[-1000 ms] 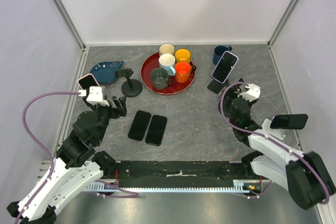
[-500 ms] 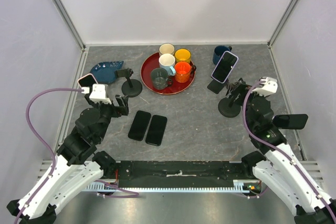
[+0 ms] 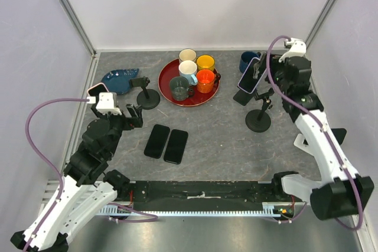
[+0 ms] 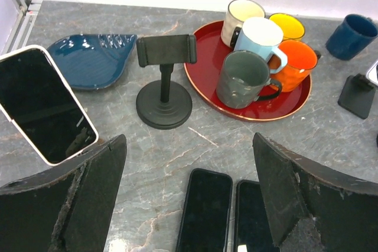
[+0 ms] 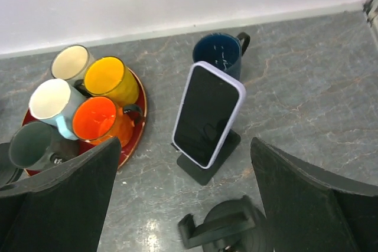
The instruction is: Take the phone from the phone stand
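A phone in a lilac case (image 3: 253, 75) leans upright on a black wedge stand (image 3: 241, 97) at the far right of the table. In the right wrist view the phone (image 5: 208, 113) stands above the middle, on its stand (image 5: 209, 160). My right gripper (image 3: 267, 82) is open and empty, raised just right of the phone; the phone lies ahead of its spread fingers (image 5: 307, 205). My left gripper (image 3: 133, 116) is open and empty at the near left, far from that phone.
An empty black clamp stand (image 3: 258, 119) sits just near of the phone stand. A second one (image 3: 144, 95) stands left of a red tray (image 3: 163, 84) of mugs. A blue mug (image 3: 248, 60) is behind the phone. Two black phones (image 3: 166, 143) lie flat. A white-cased phone (image 3: 99, 91) and a blue dish (image 3: 120, 79) are at the left.
My right arm has risen and swung toward the far right, bringing its gripper beside the lilac phone. The left arm has barely moved.
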